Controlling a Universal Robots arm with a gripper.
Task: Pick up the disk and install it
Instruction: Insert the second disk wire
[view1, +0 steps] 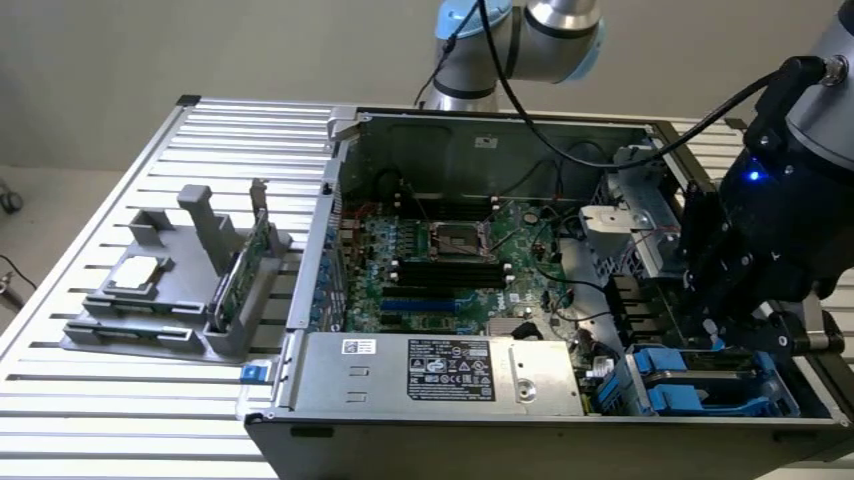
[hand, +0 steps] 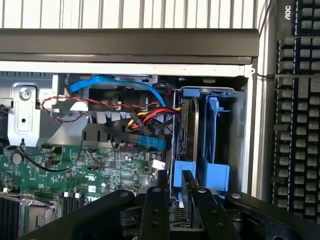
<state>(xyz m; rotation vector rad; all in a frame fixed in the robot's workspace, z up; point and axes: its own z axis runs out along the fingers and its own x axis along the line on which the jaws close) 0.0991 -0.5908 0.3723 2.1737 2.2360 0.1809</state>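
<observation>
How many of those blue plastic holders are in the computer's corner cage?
2, side by side in the metal cage: the first holder frames the disk; the second holder beside it looks empty. More may be hidden.

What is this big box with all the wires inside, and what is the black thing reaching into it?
The box is an open computer case lying on a slatted metal table. The green board inside is its main circuit board. The black thing is a robot arm's tool. One picture is taken from a camera beside the table. The other is taken from a camera on the robot's wrist, looking past the tool into the case. The tool is down at a corner bay with blue plastic holders, where the disk stands on edge. Its fingers sit at the disk's edge. A grey stand beside the case holds spare parts.
</observation>
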